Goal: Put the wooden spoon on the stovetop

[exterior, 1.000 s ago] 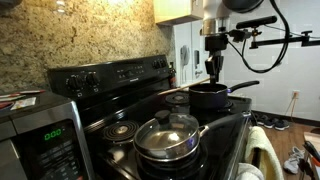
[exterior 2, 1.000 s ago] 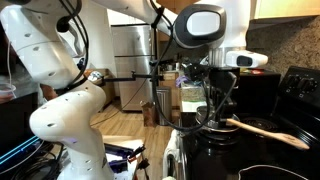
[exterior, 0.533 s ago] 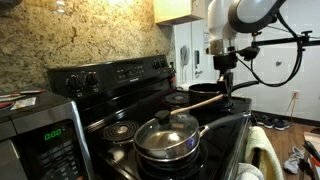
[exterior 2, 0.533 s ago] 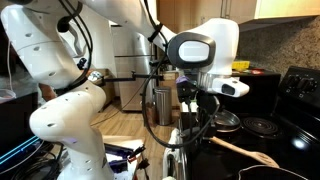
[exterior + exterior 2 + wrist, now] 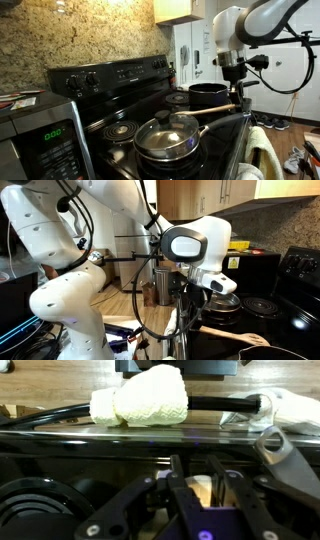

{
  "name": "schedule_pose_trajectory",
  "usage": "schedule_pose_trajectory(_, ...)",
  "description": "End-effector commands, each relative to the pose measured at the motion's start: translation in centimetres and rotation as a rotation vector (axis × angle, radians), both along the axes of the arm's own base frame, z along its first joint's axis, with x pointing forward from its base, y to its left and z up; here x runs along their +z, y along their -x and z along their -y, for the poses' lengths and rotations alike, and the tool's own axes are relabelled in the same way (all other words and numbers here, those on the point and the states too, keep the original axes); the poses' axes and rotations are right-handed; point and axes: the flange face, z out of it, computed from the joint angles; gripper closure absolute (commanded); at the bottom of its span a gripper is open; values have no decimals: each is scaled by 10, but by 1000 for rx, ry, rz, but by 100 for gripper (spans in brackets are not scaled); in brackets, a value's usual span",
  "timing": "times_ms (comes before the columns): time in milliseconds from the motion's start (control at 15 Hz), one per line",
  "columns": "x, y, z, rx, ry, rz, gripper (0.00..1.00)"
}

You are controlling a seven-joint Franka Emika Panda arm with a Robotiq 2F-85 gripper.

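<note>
My gripper (image 5: 236,92) is shut on the wooden spoon (image 5: 212,110), a pale tan utensil held roughly level. It hangs over the front edge of the stovetop (image 5: 140,112), beside the black pot (image 5: 207,96). In an exterior view the gripper (image 5: 196,308) holds one end, and the spoon (image 5: 240,337) reaches out over the black stovetop (image 5: 298,320). In the wrist view the pale wood (image 5: 200,491) sits between the gripper's fingers (image 5: 197,482). I cannot tell whether the spoon touches the stovetop.
A steel pan with a glass lid (image 5: 167,135) stands on the front burner, its dark handle pointing toward the gripper. A silver microwave (image 5: 40,135) stands next to the stove. A white towel (image 5: 140,405) hangs on the oven door handle. The raised back panel (image 5: 110,75) carries knobs.
The gripper has moved with the spoon from above the black pot toward the stove's front edge and lower. The spoon has come down closer to the stovetop.
</note>
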Motion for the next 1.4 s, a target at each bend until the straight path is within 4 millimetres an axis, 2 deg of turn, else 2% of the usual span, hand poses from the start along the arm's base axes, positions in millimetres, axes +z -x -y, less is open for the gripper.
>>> schedule_pose_trajectory(0, -7, 22, 5, 12, -7, -9, 93)
schedule_pose_trajectory(333, -34, 46, 6, 2, -66, -27, 93)
schedule_pose_trajectory(600, -54, 50, 3, -18, -105, -7, 93)
schedule_pose_trajectory(667, -55, 39, 2, -24, -113, -4, 93)
schedule_pose_trajectory(1000, -64, 37, 2, -38, -126, 8, 93)
schedule_pose_trajectory(1333, -65, 37, 10, -37, -106, 3, 93)
